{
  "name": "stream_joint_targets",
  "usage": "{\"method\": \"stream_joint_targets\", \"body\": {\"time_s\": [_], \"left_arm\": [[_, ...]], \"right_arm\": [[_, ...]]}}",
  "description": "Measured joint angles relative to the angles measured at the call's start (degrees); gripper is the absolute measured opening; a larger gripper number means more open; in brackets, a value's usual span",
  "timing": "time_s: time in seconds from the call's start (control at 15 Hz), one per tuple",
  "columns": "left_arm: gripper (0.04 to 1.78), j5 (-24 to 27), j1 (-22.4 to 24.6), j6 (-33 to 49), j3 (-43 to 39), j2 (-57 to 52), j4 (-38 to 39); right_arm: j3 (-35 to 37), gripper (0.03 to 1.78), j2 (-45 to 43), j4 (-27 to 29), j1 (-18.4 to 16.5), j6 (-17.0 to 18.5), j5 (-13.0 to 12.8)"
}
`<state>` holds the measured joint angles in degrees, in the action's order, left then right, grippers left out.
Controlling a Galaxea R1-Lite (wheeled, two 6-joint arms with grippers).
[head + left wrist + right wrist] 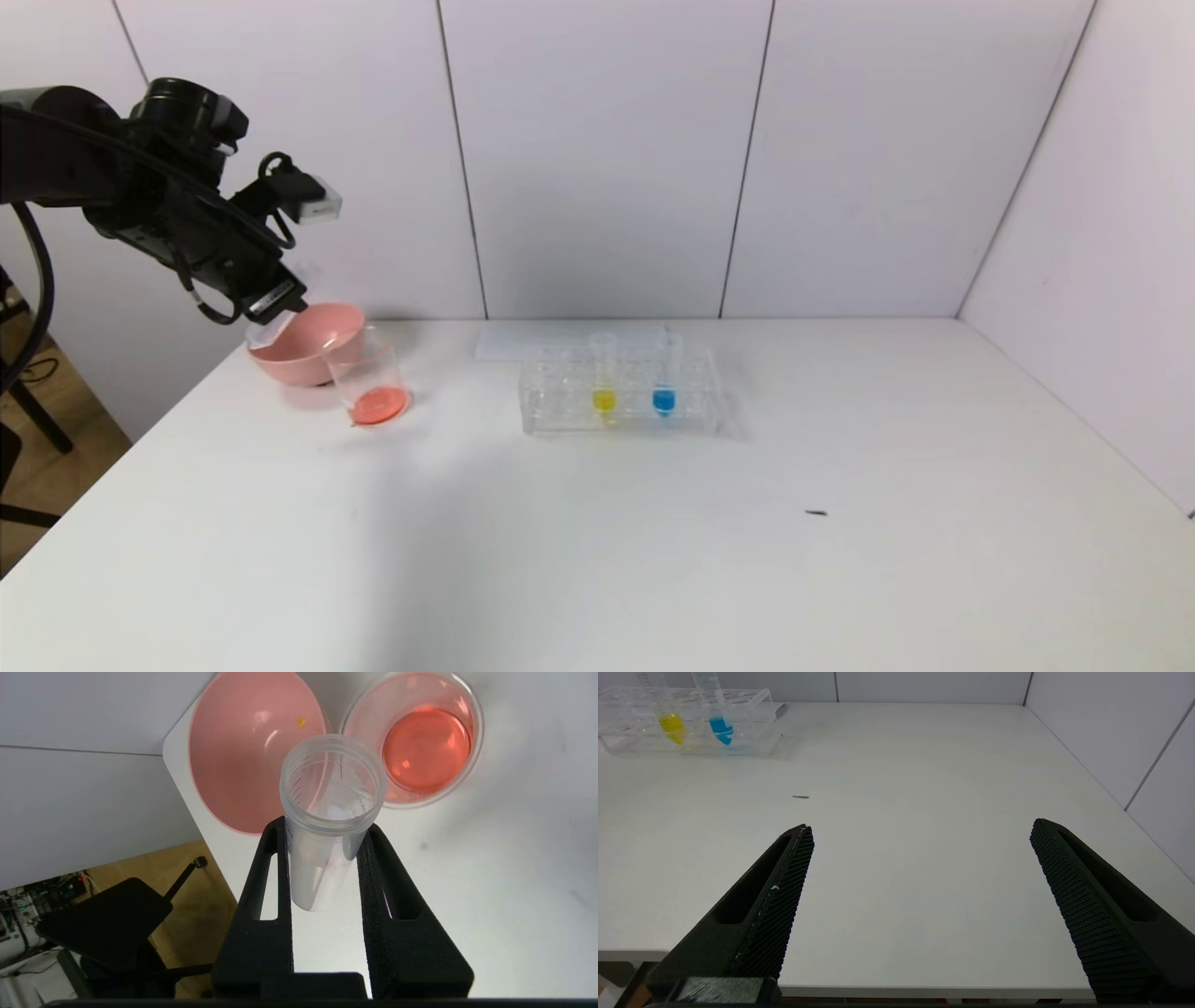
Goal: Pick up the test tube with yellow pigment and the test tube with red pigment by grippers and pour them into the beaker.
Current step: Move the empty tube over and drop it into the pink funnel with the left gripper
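The red pour looks finished: the beaker (370, 378) on the counter (597, 523) holds a shallow orange-red pool, and the test tube with red pigment (329, 812) appears emptied, its clear body showing no colour inside. The left end effector (327, 835) is clenched on that tube just below its open threaded mouth, both fingers (275, 868) pressed against the wall. In the head view it hangs tilted above the near rim of the pink bowl (308, 341), which stands touching or just behind the beaker; the tube's mouth points up toward the wrist. My reading is that the next move calls for getting rid of the spent tube, likely into the bowl or back to the clear rack (621, 392), without knocking the beaker so close by. The test tube with yellow pigment (604, 378) stands upright in the rack beside a blue-tipped tube (665, 378), well apart from the beaker and still to be poured. The right end effector (920, 868) is released, its fingers spread wide, hovering low over the bare near side of the counter, holding nothing.
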<state>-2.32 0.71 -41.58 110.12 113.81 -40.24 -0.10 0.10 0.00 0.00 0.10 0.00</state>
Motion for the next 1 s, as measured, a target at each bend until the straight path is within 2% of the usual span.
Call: {"method": "stream_joint_targets", "body": {"time_s": [0.4, 0.6, 1.0], "left_arm": [[0.44, 0.63, 0.20, 12.31, -9.84, -1.74, 21.28], [0.44, -0.46, 0.44, 17.99, -11.72, -2.24, 23.36], [0.44, -1.87, 1.94, 21.63, -15.49, -3.08, 31.37]], "right_arm": [[0.00, 1.70, 0.00, 0.02, 0.00, 0.00, 0.00], [0.00, 1.70, 0.00, 0.00, 0.00, 0.00, 0.00], [0.00, 1.70, 0.00, 0.02, 0.00, 0.00, 0.00]]}}
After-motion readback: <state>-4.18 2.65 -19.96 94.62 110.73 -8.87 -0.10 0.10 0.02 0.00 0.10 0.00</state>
